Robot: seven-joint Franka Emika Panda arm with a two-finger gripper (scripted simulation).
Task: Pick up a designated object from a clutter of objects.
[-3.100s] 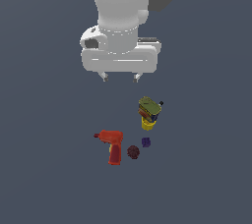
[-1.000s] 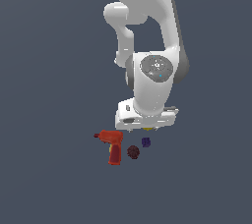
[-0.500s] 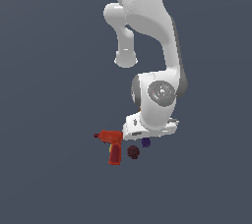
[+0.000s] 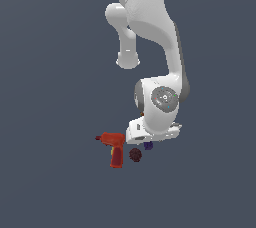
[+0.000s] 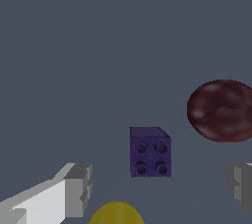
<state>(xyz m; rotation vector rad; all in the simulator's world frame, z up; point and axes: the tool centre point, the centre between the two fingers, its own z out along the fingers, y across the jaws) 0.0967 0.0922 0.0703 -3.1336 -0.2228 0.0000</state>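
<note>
arm low over clutter, barely moved since a second ago. gripper (image 5: 160, 183) spread wide, holding nothing. purple block (image 5: 150, 152) sits below and ahead of fingers, untouched; dark red ball (image 5: 221, 111) just beyond one finger, probably clear.

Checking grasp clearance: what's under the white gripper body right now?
The small dark purple studded block sits below and ahead of the open gripper's fingers, untouched. A dark red ball lies beside it, a yellow cylinder's top nearer. The exterior view shows most of the block.
</note>
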